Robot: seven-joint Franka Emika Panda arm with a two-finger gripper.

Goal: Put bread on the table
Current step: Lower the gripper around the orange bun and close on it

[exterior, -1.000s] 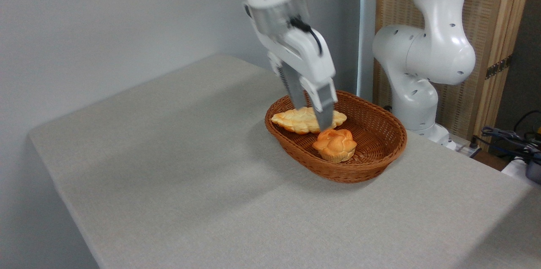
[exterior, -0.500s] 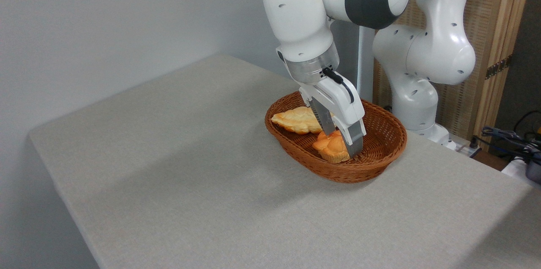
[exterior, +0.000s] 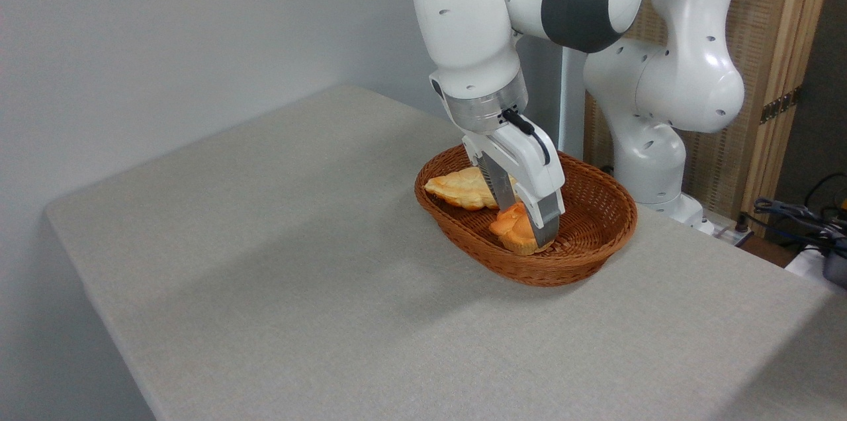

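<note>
Wicker walls of the basket (exterior: 595, 262) worried me: my gripper (exterior: 529, 226) had its 2 fingers open around the bread (exterior: 513, 230), which I judged might snag or slip out.

Bare table (exterior: 278, 255) lies open left and front; basket (exterior: 589, 262) rim and braided loaf (exterior: 461, 187) hem the pincer (exterior: 529, 226).

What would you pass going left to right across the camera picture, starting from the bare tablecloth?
Bare table → braided pale loaf at the basket's left end → round orange bread, with the end effector around it → right rim of the wicker basket → cables at the far right.
</note>
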